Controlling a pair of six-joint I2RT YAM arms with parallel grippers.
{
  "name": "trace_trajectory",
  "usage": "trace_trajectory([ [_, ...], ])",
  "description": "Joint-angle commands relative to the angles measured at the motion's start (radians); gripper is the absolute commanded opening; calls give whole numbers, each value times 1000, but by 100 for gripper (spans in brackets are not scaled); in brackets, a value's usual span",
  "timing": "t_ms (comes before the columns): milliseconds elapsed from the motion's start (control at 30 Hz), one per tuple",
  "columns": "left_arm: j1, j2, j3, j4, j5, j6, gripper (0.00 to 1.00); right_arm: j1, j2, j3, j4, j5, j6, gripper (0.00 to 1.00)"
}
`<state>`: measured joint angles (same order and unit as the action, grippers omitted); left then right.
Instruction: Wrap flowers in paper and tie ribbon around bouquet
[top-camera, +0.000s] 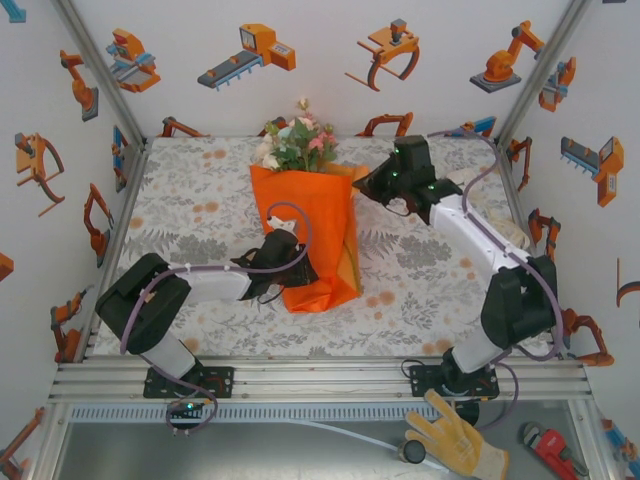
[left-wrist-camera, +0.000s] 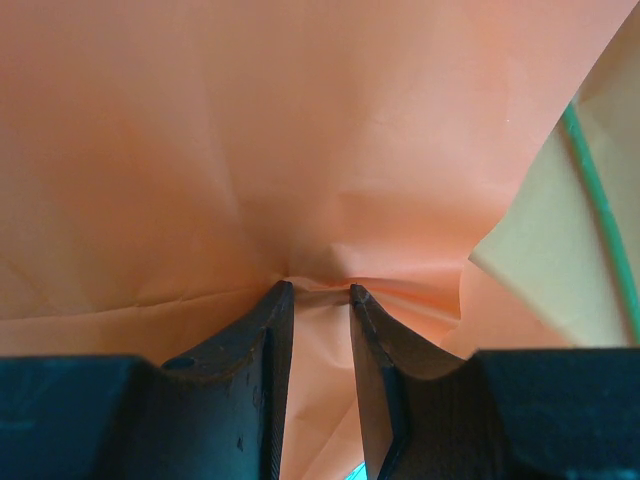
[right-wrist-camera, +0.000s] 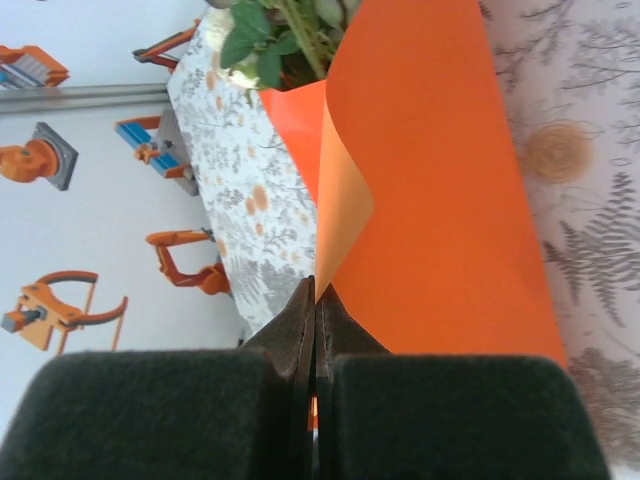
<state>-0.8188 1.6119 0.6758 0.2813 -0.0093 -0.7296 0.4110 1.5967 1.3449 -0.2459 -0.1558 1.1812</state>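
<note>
The orange paper (top-camera: 315, 215) lies partly folded around the flowers (top-camera: 298, 140), whose pink, white and green heads stick out of its far end. My left gripper (top-camera: 290, 262) sits on the paper's lower left side. Its jaws (left-wrist-camera: 320, 290) stand narrowly apart, pinching a creased fold of paper (left-wrist-camera: 300, 150), and a green stem (left-wrist-camera: 600, 200) shows inside the wrap at right. My right gripper (top-camera: 362, 186) is at the paper's upper right corner. Its jaws (right-wrist-camera: 318, 285) are shut on the lifted, curling edge of the paper (right-wrist-camera: 450, 200), with leaves (right-wrist-camera: 270, 35) beyond. The ribbon lies on the table's right side, partly behind my right arm.
A floral tablecloth (top-camera: 440, 270) covers the table between walls printed with robot pictures. A metal rail (top-camera: 320, 380) runs along the near edge by the arm bases. Below it lie a yellow glove (top-camera: 455, 440) and a red wrench (top-camera: 550, 450).
</note>
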Motion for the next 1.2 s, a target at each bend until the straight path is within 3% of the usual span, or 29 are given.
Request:
trace_trajectory([
  [0, -8, 55, -16, -111, -69, 44, 34, 55, 65, 98, -67, 88, 43, 0],
  [167, -12, 55, -17, -106, -68, 45, 34, 97, 169, 157, -47, 21, 32, 0],
  [367, -14, 46, -22, -111, -80, 46, 33, 164, 252, 362, -99, -12, -3, 0],
  [600, -14, 26, -46, -77, -74, 43, 34, 187, 284, 412, -124, 94, -50, 0],
  [767, -14, 3, -99, 17, -28, 41, 36, 196, 410, 418, -118, 70, -88, 0],
  [933, -15, -29, -154, 93, -10, 48, 38, 208, 530, 467, -50, 1, -62, 0],
  [1167, -24, -40, -171, 127, -25, 45, 39, 248, 657, 577, -9, 48, 18, 0],
])
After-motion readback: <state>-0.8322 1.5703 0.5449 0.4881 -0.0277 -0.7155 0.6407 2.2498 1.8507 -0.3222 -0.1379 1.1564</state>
